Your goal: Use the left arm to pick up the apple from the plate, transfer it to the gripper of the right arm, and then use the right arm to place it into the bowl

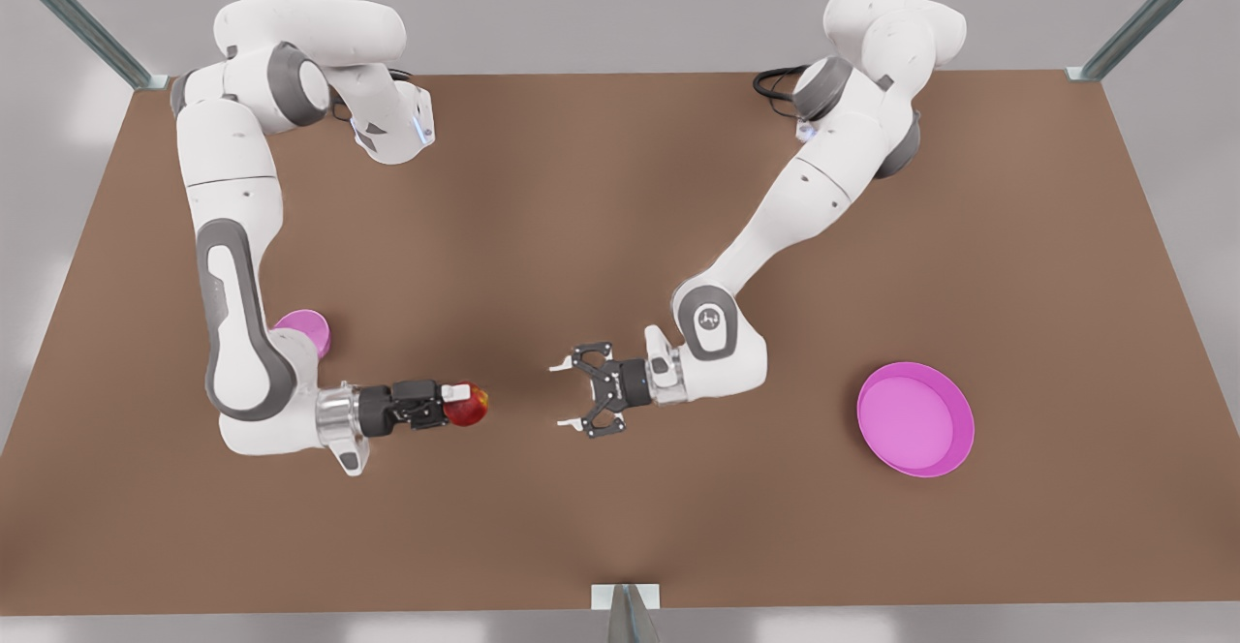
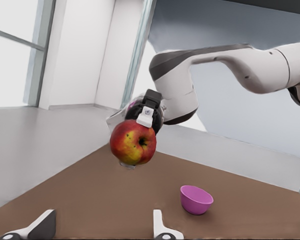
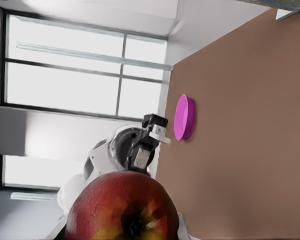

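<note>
Apple (image 1: 469, 408) hung above the counter (image 1: 620, 217) when I froze the feed, pinched in the right claw (image 1: 463, 401) toward the front view's left. That claw lay level, its nose aimed at the left claw (image 1: 562, 394), which faced it near the middle of the counter with its fingers spread wide and nothing between them. A short gap separated the fruit from those open fingertips.

From the left wrist I saw the apple (image 2: 133, 142), red and yellow, gripped by the right claw (image 2: 147, 112) behind it, with my own two white fingertips (image 2: 45, 225) apart below. The pink bowl (image 2: 196, 199) stood on the counter beyond the fruit. On the front view the bowl (image 1: 308, 328) sat partly hidden behind the right arm's elbow.

From the right wrist the apple (image 3: 122, 207) loomed close, the left claw (image 3: 151, 145) facing it. The pink plate (image 3: 185, 117) lay farther off; on the front view the plate (image 1: 915, 420) lay bare, well to the right.
</note>
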Controlling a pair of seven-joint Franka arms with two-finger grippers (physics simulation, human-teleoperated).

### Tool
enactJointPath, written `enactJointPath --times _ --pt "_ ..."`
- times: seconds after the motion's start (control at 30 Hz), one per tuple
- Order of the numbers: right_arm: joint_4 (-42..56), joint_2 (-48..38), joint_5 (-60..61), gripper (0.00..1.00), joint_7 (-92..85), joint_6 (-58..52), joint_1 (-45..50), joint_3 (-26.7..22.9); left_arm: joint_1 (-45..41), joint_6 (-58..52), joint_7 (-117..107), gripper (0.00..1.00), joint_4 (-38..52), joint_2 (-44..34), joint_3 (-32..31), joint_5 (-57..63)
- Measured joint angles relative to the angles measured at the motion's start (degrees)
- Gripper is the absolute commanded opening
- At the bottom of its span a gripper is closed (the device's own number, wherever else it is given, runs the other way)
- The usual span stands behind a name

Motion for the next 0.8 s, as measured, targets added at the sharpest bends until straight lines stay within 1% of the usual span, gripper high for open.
enactJointPath --times 0.1,0.17,0.2,0.23,0.3,0.33,0.37,0.43,0.47,0.5,0.67,0.8 --pt "1.1 0.0 -1.4 0.67 1.1 -3.5 -2.4 -1.3 9.4 -10.1 -7.8 1.0 -0.7 -6.6 0.1 30.4" --pt "1.7 0.1 -2.8 0.68 1.7 -6.0 -4.1 -2.0 14.4 -19.2 -13.5 1.0 -0.8 -10.9 0.1 48.3" --pt "2.2 0.2 -3.3 0.68 2.0 -7.5 -4.5 -3.2 16.5 -24.1 -16.4 1.0 -0.8 -13.8 0.1 56.4" --pt "2.5 0.3 -3.8 0.68 2.2 -9.1 -4.7 -4.5 18.2 -29.4 -19.7 1.0 -0.8 -16.8 0.8 62.9" --pt "3.0 0.4 -4.4 0.68 2.6 -12.5 -5.2 -7.5 22.0 -38.9 -27.1 1.0 -0.7 -23.4 2.2 71.9" --pt "3.1 0.4 -5.0 0.68 2.6 -14.1 -5.7 -8.3 22.7 -42.6 -31.0 1.0 -0.7 -26.5 3.5 74.8" --pt "3.1 0.4 -5.9 0.68 2.6 -15.4 -6.4 -8.7 22.1 -45.5 -35.0 1.0 -2.7 -31.4 6.9 76.8" --pt "2.9 0.5 -7.9 0.68 2.2 -17.8 -7.7 -9.0 13.3 -46.9 -42.4 1.0 -17.9 -46.6 22.0 76.4" --pt "2.8 0.5 -8.9 0.68 2.0 -18.9 -8.3 -9.0 12.0 -46.9 -45.8 1.0 -22.0 -50.5 25.1 75.9" --pt "2.7 0.5 -9.9 0.68 1.8 -19.9 -8.9 -9.0 12.1 -47.2 -49.1 1.0 -22.7 -51.7 26.2 75.6" --pt "2.6 0.4 -14.4 0.68 0.5 -23.7 -11.8 -9.0 12.2 -48.7 -62.8 1.0 -20.6 -50.3 27.4 74.9" --pt "2.5 0.4 -17.4 0.68 -0.9 -25.6 -14.6 -9.0 12.0 -49.2 -71.7 1.0 -16.8 -45.9 27.5 74.8"
